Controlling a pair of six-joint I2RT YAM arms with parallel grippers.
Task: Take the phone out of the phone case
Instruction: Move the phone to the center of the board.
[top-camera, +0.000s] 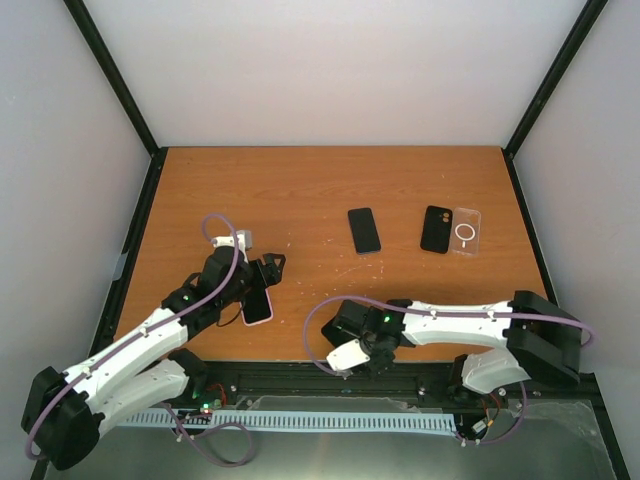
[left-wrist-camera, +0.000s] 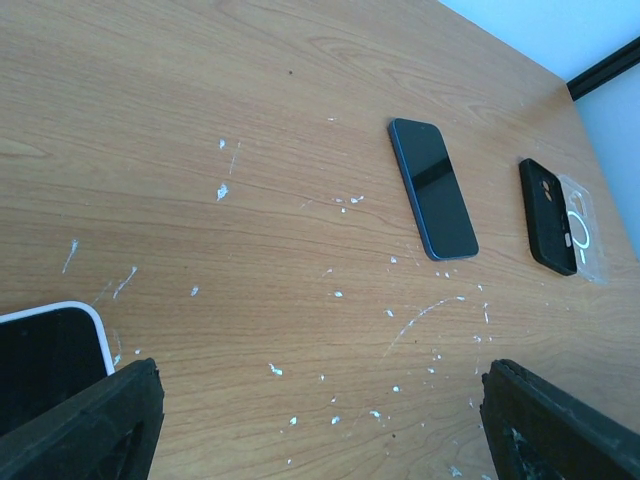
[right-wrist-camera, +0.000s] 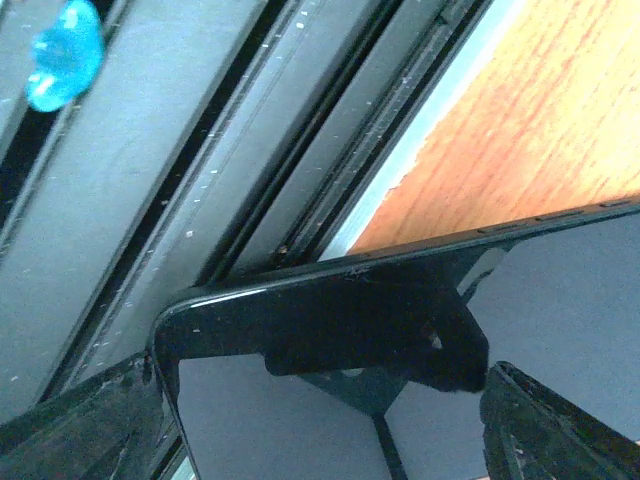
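Cased phone (top-camera: 258, 306) lies near-left of the blue phone (top-camera: 364, 230), just beside the left gripper (top-camera: 266, 275), whose jaws gape empty. Right gripper (top-camera: 362, 358), nearer than the blue phone, spreads wide over a dark phone (right-wrist-camera: 400, 330); contact unclear.

Three phones (top-camera: 365, 230), three cases (top-camera: 466, 231), two arms (top-camera: 140, 345)

Robot test cell — laboratory setting. Bare wooden table (top-camera: 300, 180), plain white walls (top-camera: 330, 70), black frame posts (top-camera: 112, 75), cable tray (top-camera: 300, 420) at front.
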